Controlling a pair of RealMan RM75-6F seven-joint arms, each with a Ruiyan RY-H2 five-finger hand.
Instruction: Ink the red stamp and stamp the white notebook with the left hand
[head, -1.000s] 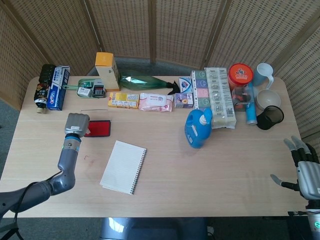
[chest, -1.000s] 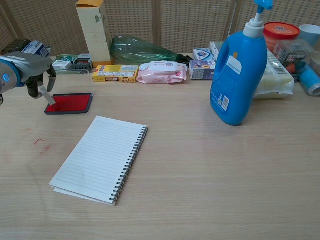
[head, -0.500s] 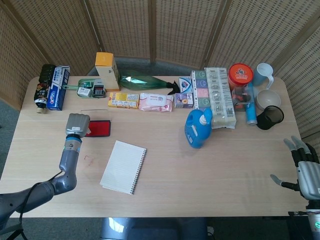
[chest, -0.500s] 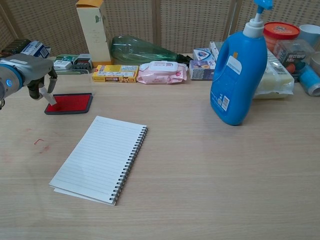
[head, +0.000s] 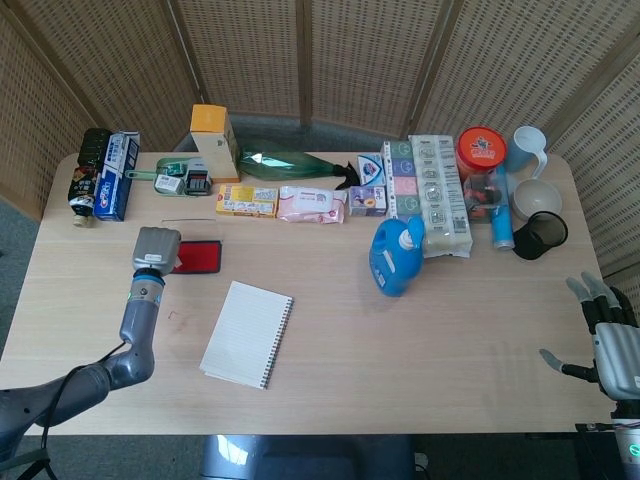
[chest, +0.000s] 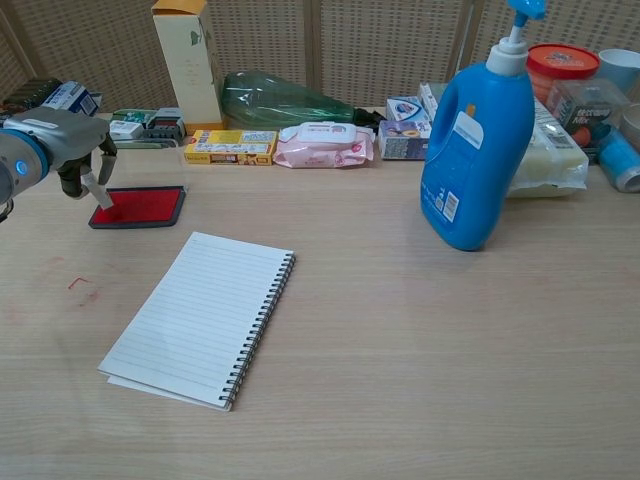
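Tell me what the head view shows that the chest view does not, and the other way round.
Only the head view shows the right hand, open beyond the table's right edge, and the black mesh cup beside the white bowl.

Only the chest view shows the left hand's fingers curled at the left end of the red ink pad, holding something small I cannot make out.

Both show the left hand, the white spiral notebook lying open and unmarked, and the blue detergent bottle.

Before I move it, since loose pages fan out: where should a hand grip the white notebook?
Probably the white notebook by its spiral edge, coming from its right in the chest view: it lies flat, and the coil holds the sheets together.
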